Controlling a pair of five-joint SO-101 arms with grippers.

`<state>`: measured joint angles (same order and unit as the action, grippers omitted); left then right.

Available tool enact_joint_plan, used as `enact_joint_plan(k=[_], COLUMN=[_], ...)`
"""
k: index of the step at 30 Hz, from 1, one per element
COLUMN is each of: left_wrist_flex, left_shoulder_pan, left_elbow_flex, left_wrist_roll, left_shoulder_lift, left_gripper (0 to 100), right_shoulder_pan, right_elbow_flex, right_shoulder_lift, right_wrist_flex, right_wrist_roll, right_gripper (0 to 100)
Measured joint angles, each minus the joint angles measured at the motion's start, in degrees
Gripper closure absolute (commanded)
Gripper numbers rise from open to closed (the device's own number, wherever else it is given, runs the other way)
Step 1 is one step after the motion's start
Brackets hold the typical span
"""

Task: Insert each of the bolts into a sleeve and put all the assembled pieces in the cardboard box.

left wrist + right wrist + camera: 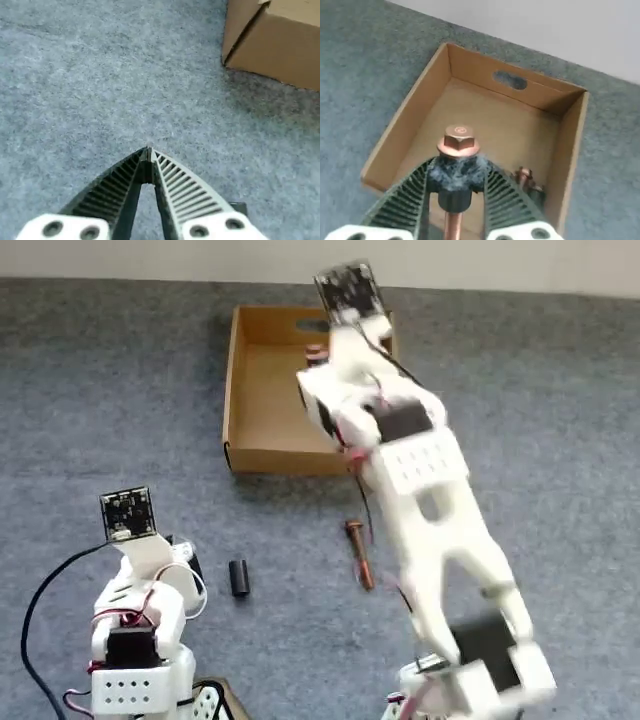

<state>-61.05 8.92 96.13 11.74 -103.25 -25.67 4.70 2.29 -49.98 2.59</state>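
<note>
So the whole table is covered in grey carpet [120, 390], with a strip of pale wall [150, 258] along the far edge. Biggest thing on it is the white right arm [430, 500], stretched way out over the open brown cardboard box [270, 390], while the white left arm [140, 610] sits folded up at the near side. The box is at the far side of the carpet, close to the wall, with an oval handle cutout [510, 80] in its far wall. The right gripper [459, 167] hangs over the box floor. Its ribbed dark jaws are part way in and clamped on a black cylindrical sleeve [454, 192] with a copper hex-head bolt [458, 141] through it. The head pokes out past the fingertips and the shank sticks out the other end. The left gripper [148, 152] is pinched fully together with nothing in it, tips meeting over bare carpet, with a corner of the box a bit further off. Down in one corner of the box there's a second copper bolt [525, 177], too small for me to tell if it has a sleeve on. On the carpet between the box and the arm bases lies a loose copper bolt [358, 553], right beside the right arm. There's also a loose black sleeve [238, 578] well apart from it, near the left arm.
</note>
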Motion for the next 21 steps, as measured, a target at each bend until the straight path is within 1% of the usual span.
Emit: enact_joint_plan(k=[5, 7, 10, 15, 21], left_wrist_flex=[-0.09, -0.09, -0.09, -0.09, -0.09], left_shoulder_pan=[-0.26, -0.26, -0.26, -0.26, -0.26], left_elbow_flex=[0.00, 0.00, 0.00, 0.00, 0.00], left_wrist_roll=[0.00, 0.00, 0.00, 0.00, 0.00], left_shoulder_lift=[0.00, 0.00, 0.00, 0.00, 0.00], left_gripper=[99, 99, 99, 99, 99], right_shoulder_pan=[0.00, 0.00, 0.00, 0.53, 1.85], right_elbow_flex=[13.27, 16.26, 19.78, 24.88, 32.00], right_shoulder_lift=[-17.32, -22.86, -30.33, -38.51, -42.46], right_wrist_flex=[0.00, 0.00, 0.00, -0.79, -10.02], right_wrist_roll=[-11.60, -13.45, -13.71, -10.73, -9.41], right_gripper=[99.1, 99.1, 99.1, 99.1, 99.1])
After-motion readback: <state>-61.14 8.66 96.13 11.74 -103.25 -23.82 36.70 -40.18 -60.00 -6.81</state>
